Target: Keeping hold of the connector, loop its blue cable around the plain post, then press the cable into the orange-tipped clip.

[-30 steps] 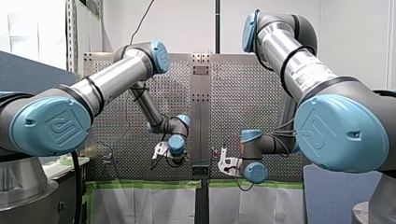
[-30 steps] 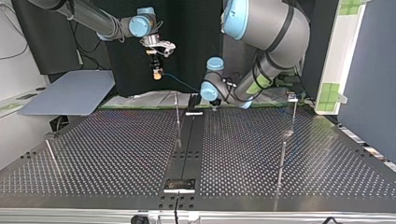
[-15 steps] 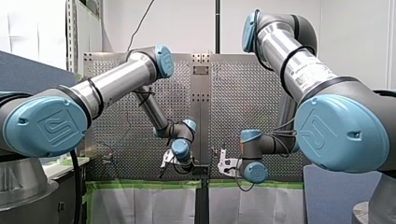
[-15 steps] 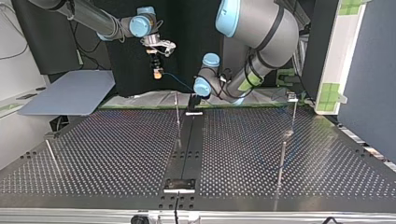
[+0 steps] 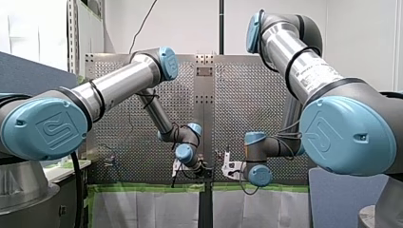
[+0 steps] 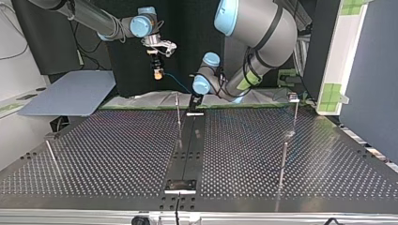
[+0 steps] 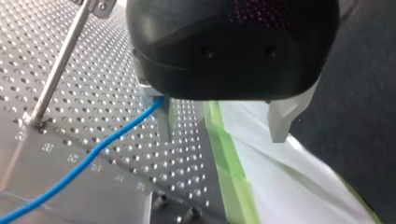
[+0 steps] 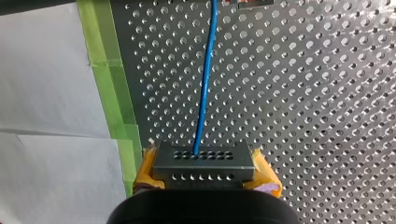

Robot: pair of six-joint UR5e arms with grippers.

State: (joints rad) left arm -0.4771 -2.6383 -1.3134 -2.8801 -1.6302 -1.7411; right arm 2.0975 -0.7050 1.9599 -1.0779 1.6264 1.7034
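Connector [image 8: 204, 161]: grey block with two rows of holes, long axis lying crosswise in the right gripper [image 8: 205, 179]. The yellow pads are clamped on its two short ends, and the holed face points away from the wrist, out over the perforated table [image 8: 303, 93].
Blue cable [image 8: 204, 84]: leaves the top row of holes and runs pretty much straight ahead over the plate until it goes out of view.
Where it all is: in the top view the right gripper hangs in the air beyond the table's far edge, left of centre. The cable [image 6: 180, 83] slants down from it toward the left gripper [image 6: 194, 101].
Left gripper: fingers spread wide with nothing pinched between them. The cable comes right up to one finger [image 7: 163, 121], but I can't tell if it touches it or passes behind.
Edges: both wrist views show the green tape [image 7: 229, 158] along the table edge, with white sheet past it.
Room: a thin metal post [image 7: 58, 70] stands near the cable, and the top view's other posts are well apart.
Views: only the right wrist view shows the grip on the connector. In the front view both grippers are small and low.
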